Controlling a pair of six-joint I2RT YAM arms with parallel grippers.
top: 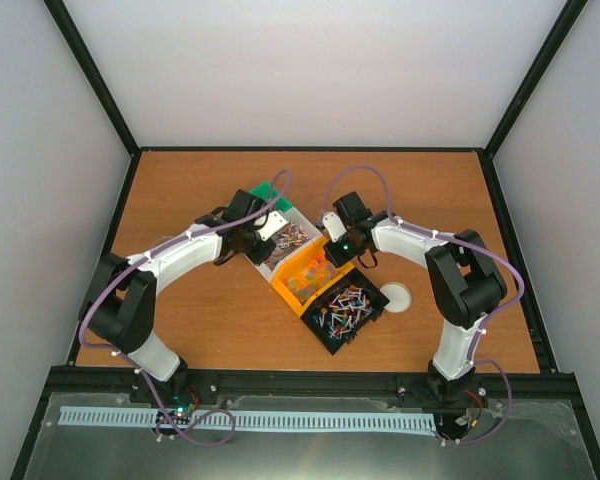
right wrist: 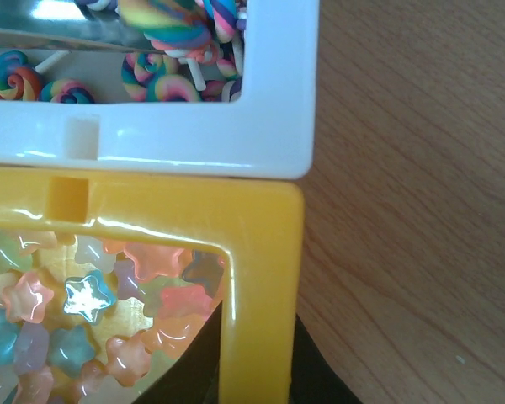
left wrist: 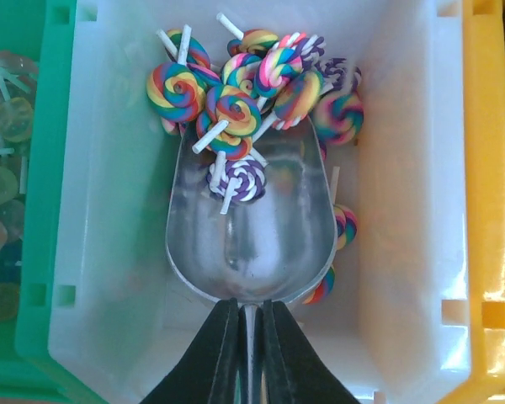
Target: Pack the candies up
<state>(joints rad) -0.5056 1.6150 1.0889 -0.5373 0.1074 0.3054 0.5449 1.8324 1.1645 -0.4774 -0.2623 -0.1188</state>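
Left wrist — one scoop (left wrist: 261, 244), one purple lollipop (left wrist: 238, 178) inside; left hand (left wrist: 250, 310) clamps scoop | right hand (right wrist: 252, 364) clamps yellow bin (right wrist: 168, 215)

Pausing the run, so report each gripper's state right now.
Left gripper: closed, holding the metal scoop by its handle.
Right gripper: closed on the yellow bin, gripping its wall.

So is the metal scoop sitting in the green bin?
No, the scoop lies in the white bin, its tip among swirl lollipops.
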